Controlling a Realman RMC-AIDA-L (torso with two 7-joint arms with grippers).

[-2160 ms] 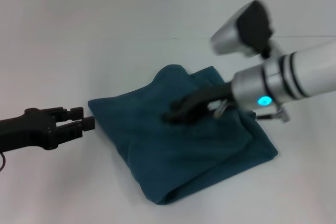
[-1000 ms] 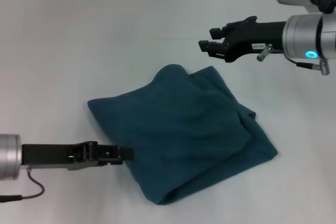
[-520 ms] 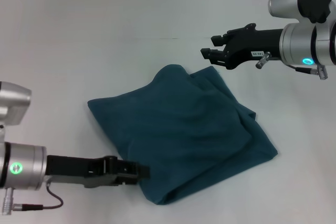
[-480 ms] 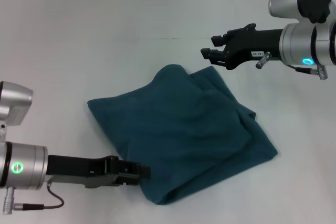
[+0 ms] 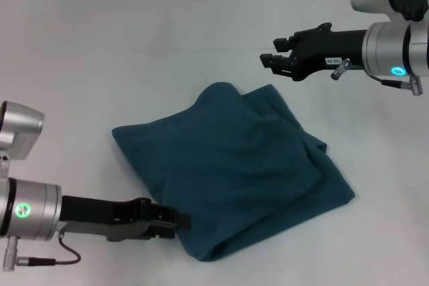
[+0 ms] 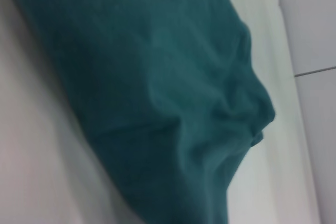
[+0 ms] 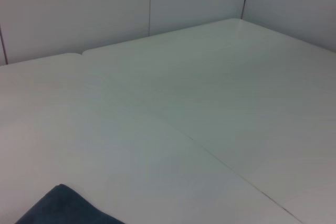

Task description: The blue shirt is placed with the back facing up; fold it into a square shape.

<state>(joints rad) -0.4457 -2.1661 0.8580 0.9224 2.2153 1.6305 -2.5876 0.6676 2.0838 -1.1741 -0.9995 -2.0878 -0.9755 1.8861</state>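
The blue shirt (image 5: 234, 172) lies as a rumpled, roughly square bundle in the middle of the white table. It fills the left wrist view (image 6: 157, 93), and a corner of it shows in the right wrist view (image 7: 63, 205). My left gripper (image 5: 182, 222) is low at the shirt's near-left edge, its tip just above the fabric. My right gripper (image 5: 271, 60) is open and empty, held in the air beyond the shirt's far right corner.
The white table (image 5: 100, 45) runs on all sides of the shirt, with a thin seam (image 5: 221, 49) across its far part. A cable (image 5: 47, 259) hangs under my left arm.
My right gripper has lifted off the shirt and moved to the far right. My left gripper has swung from the shirt's left corner to its near-left edge, where it now holds still.
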